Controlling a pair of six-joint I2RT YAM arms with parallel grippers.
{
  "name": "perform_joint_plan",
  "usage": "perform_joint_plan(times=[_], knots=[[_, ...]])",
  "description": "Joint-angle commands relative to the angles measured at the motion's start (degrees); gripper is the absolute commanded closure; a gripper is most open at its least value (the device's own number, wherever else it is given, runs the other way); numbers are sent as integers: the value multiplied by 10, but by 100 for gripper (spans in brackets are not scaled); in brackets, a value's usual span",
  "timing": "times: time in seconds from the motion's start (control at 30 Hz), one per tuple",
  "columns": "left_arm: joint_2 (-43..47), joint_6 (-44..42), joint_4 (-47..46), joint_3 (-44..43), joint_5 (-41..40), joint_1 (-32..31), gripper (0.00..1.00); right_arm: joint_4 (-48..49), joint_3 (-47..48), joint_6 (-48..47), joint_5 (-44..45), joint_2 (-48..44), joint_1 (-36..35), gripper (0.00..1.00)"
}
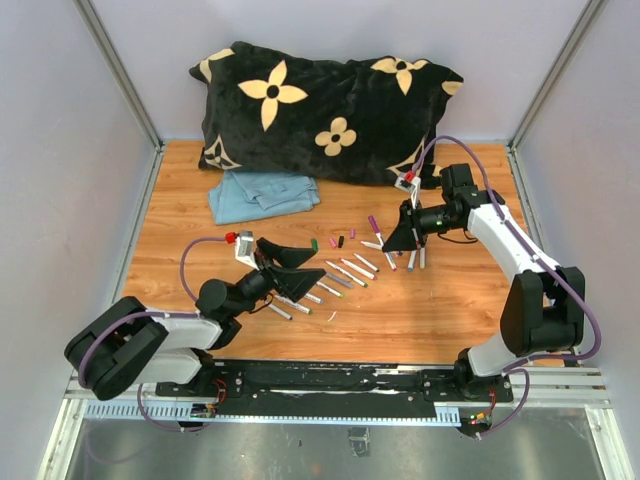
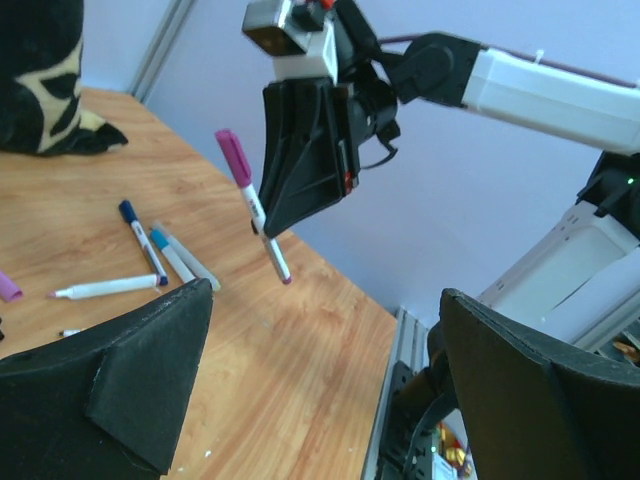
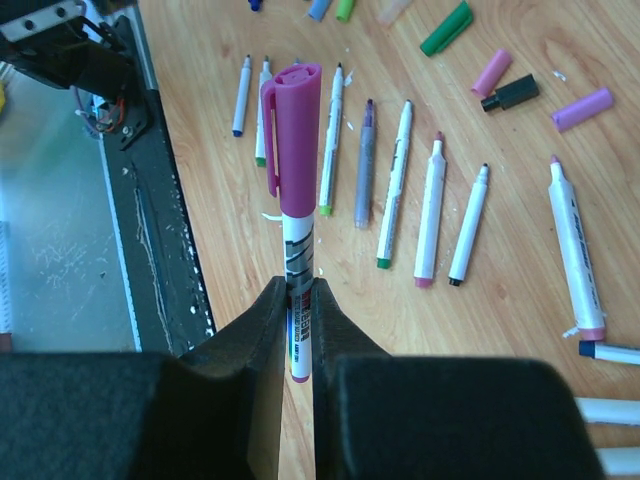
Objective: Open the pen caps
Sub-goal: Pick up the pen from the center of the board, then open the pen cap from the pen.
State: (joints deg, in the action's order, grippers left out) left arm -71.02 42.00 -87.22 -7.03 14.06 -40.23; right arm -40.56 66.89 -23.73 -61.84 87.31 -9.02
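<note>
My right gripper (image 1: 405, 236) is shut on a white pen's barrel (image 3: 300, 262) and holds it above the table, its magenta cap (image 3: 297, 140) still on and pointing toward the back. The left wrist view shows that capped pen (image 2: 253, 205) in the right gripper (image 2: 305, 160). My left gripper (image 1: 290, 266) is open and empty, jaws wide apart (image 2: 325, 300), some way short of the cap. Loose caps lie on the table: green (image 3: 445, 28), pink (image 3: 491, 72), black (image 3: 510, 93), purple (image 3: 583, 109). Several uncapped pens (image 3: 430, 210) lie in a row (image 1: 345, 272).
A black pillow with cream flowers (image 1: 330, 105) lies at the back, a folded blue cloth (image 1: 262, 192) in front of it. More pens (image 2: 145, 245) lie under the right gripper. The metal base rail (image 1: 330, 385) runs along the near edge.
</note>
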Motion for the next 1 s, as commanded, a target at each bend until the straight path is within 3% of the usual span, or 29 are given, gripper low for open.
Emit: perform_joint_plan(times=[0.0, 0.1, 0.3, 0.8, 0.97], knots=[[-45, 20, -94, -14, 36, 7, 1, 1, -4, 7, -49, -25, -19, 99], [-95, 48, -150, -18, 46, 13, 1, 1, -4, 6, -59, -28, -20, 99], [-169, 69, -150, -81, 90, 17, 1, 1, -5, 5, -80, -34, -20, 99], [-253, 43, -150, -199, 79, -4, 8, -1, -11, -8, -103, -28, -45, 99], [-271, 48, -151, -240, 96, -4, 18, -26, -2, -35, -113, -22, -64, 99]])
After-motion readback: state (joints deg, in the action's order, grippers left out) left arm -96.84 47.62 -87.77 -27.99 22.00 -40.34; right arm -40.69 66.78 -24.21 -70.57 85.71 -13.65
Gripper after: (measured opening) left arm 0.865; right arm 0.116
